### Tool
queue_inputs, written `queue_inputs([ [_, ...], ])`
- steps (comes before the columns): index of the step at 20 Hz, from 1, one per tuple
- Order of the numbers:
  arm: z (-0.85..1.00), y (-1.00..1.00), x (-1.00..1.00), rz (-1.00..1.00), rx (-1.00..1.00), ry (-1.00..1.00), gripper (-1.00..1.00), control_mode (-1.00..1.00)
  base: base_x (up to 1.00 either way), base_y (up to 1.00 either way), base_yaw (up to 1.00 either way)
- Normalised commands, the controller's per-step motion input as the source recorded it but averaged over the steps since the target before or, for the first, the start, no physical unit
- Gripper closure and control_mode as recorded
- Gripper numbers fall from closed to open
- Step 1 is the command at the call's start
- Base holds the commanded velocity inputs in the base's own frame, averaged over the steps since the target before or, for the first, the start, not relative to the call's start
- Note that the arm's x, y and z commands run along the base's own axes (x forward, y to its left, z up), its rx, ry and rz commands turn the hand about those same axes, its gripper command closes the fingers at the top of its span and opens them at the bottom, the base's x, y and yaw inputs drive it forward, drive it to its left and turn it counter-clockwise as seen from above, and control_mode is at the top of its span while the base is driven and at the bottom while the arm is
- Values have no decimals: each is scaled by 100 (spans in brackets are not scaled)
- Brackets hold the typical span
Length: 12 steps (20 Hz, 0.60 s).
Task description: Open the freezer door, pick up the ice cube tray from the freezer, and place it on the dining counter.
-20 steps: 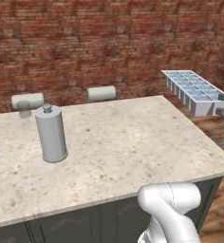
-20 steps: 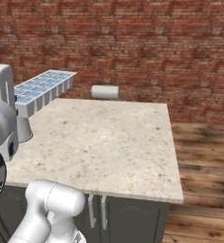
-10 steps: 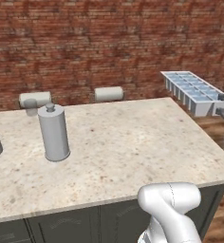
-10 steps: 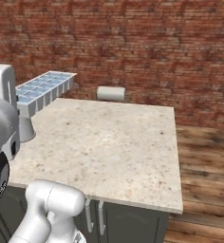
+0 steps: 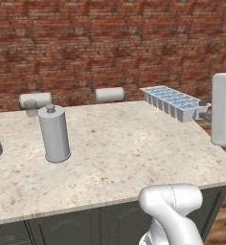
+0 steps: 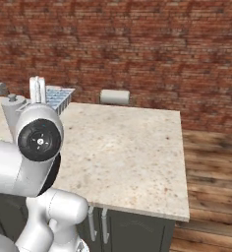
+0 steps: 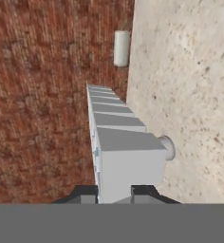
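I have the ice cube tray [image 5: 173,101] clamped by one short end in the gripper [image 7: 115,193], the two dark fingertips pinching its near wall while the rest sticks out ahead like a cantilever. In the left base view it hangs in the air above the far right corner of the dining counter [image 5: 119,148], level and with its cells facing up, clear of the stone. The step in hand, as I judge it, is the placing, so what I want is bare slab under the whole length of the tray before I lower. From the hand view, the tray's long side seems to run close along the counter's edge [image 7: 180,95], with brick wall on the other side, though that camera is rolled and I cannot be sure how much of the tray overhangs. I would therefore bring it further inward over the slab, keep it flat, and descend slowly until the underside meets the stone along its length, not corner first. The tall grey canister [image 5: 53,133] stands well apart on the left, and the pale cylinder [image 5: 110,94] behind the far edge is near the tray's tip, so I would keep away from it. I only let go once the tray rests fully supported.
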Motion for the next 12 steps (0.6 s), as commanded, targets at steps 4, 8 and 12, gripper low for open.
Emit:
queue_inputs([
  [4, -49, 0, 82, 16, 0, 9, 100, -100, 0, 0, 0],
  [8, -35, 0, 81, 11, 0, 14, 100, -100, 0, 0, 0],
  [12, -39, 0, 70, 8, 0, 14, 100, -100, 0, 0, 0],
])
